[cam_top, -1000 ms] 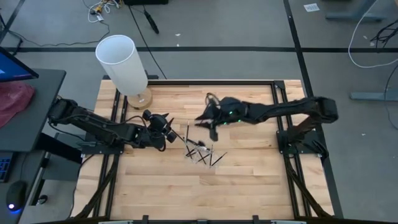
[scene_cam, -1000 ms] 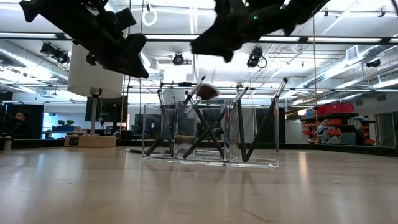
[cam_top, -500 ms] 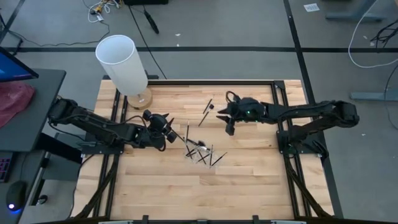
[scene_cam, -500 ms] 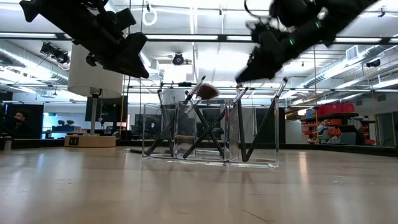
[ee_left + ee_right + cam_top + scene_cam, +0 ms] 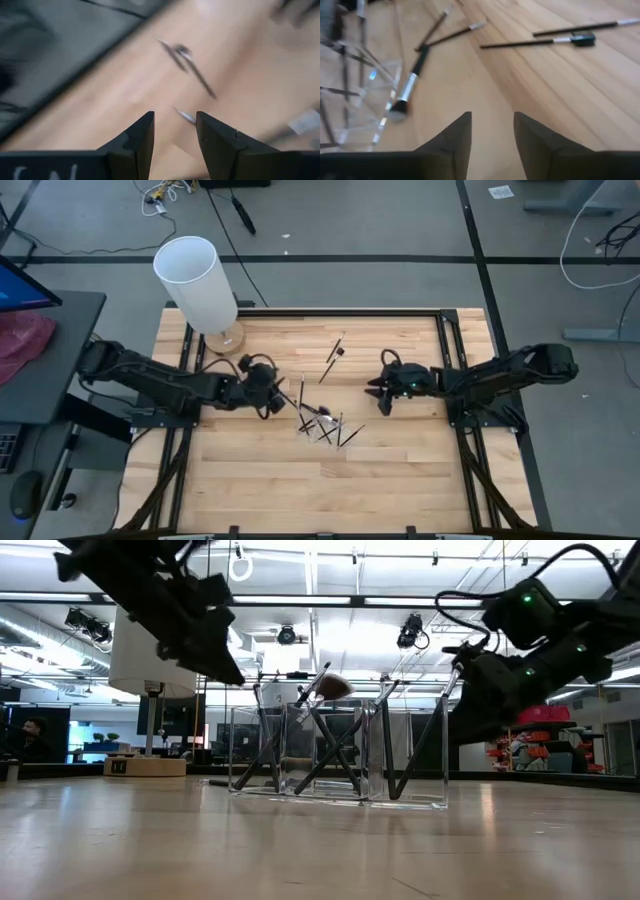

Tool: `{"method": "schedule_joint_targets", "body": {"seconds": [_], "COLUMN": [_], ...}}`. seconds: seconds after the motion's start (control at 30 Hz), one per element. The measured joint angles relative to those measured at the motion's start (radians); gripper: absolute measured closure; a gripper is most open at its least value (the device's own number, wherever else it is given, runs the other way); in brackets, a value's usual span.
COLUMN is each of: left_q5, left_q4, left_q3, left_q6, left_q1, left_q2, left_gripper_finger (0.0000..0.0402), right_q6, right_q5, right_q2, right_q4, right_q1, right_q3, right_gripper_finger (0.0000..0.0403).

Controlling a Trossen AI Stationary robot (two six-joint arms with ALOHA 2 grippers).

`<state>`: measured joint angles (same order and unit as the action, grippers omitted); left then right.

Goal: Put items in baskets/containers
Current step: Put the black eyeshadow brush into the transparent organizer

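Clear, glossy, box-shaped plastic holder (image 5: 340, 752) at the middle of the pale, fine-grained butcher-block table (image 5: 250, 480), nearly invisible from above. Inside it, thin matte-black makeup brushes (image 5: 335, 745) leaning and crossing, one with a soft brownish tuft. Two more slim brushes (image 5: 335, 358) lying flat on the wood just behind the holder. Left gripper (image 5: 272, 392) raised just left of the holder, empty, fingers (image 5: 142, 137) apart. Right gripper (image 5: 382, 394) right of the holder, bare, jaws parted. Tall smooth white cylinder (image 5: 196, 284) on a round wooden base far left of the holder. Beyond the holder, grey floor, ceiling lights and shelving.
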<state>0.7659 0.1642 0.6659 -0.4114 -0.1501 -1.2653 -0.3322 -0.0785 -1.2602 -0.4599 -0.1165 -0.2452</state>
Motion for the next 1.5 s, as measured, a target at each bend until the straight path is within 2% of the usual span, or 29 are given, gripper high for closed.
{"method": "schedule_joint_targets", "body": {"seconds": [0.1,0.33,0.47,0.6,0.77,0.93,1.27,1.5], "left_q5": [-0.187,-0.312,-0.359,-0.360,-0.364,-0.380,-0.303,-0.210], "left_q4": [-0.023,-0.050,-0.051,-0.047,-0.037,-0.032,-0.031,-0.050], "left_q3": [-0.005,-0.069,-0.112,-0.141,-0.149,-0.149,-0.150,-0.134], "left_q6": [0.036,0.105,0.014,-0.176,-0.427,-0.607,-0.731,-0.854], "left_q1": [0.062,0.156,0.203,0.209,0.165,0.139,0.131,0.095], "left_q2": [-0.015,-0.072,-0.077,-0.073,-0.076,-0.077,-0.104,-0.236], "left_gripper_finger": [0.0253,0.0252,0.0250,0.0228,0.0192,0.0184,0.0171,0.0173], "right_q6": [0.010,0.029,0.027,0.027,0.043,0.078,0.083,0.083], "right_q5": [0.000,0.000,-0.001,-0.002,-0.015,-0.015,-0.014,-0.035], "right_q2": [0.000,0.000,0.000,0.000,0.000,0.000,0.000,0.000], "right_q4": [-0.081,-0.157,-0.155,-0.155,-0.155,-0.155,-0.154,-0.154], "right_q1": [0.019,0.034,0.033,0.033,0.033,0.034,0.033,0.033], "right_q3": [0.024,0.026,0.026,0.026,0.026,0.026,0.026,0.026], "right_gripper_finger": [0.0243,0.0236,0.0236,0.0236,0.0236,0.0236,0.0236,0.0236]}}
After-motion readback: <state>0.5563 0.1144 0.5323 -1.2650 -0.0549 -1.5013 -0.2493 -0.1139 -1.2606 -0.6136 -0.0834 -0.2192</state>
